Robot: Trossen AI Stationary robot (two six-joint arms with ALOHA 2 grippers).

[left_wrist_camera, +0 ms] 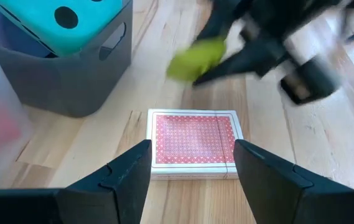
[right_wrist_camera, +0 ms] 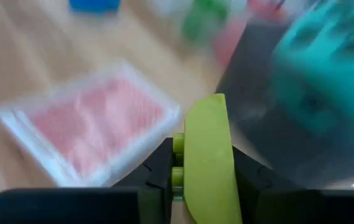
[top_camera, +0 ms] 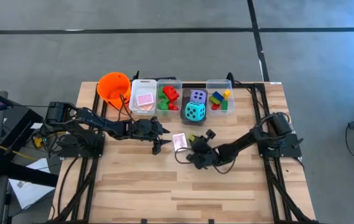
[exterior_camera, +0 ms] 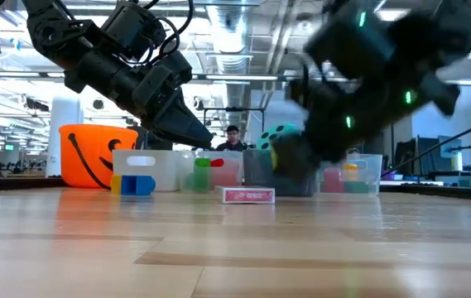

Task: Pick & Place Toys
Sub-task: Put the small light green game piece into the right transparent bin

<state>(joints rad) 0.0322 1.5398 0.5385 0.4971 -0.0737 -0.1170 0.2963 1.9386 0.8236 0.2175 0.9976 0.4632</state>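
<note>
Left gripper [left_wrist_camera: 192, 171]: jaws apart, empty, raised just short of card pack [left_wrist_camera: 194, 144] flat on table [top_camera: 183, 180]. Pack judged light, stiff, slick; take by long edges.

Right gripper [right_wrist_camera: 204, 171]: clamped on yellow-green brick [right_wrist_camera: 208, 155] just beside pack. Brick judged light, rigid, smooth; grip on flat sides.

Bins, L to R: orange bucket [top_camera: 114, 87], contents unseen; cards bin [top_camera: 143, 99]; red/green bricks bin [top_camera: 168, 98]; grey bin [top_camera: 195, 118] w/ teal die [top_camera: 195, 111], purple die [top_camera: 198, 96]; mixed bricks bin [top_camera: 219, 98].
</note>
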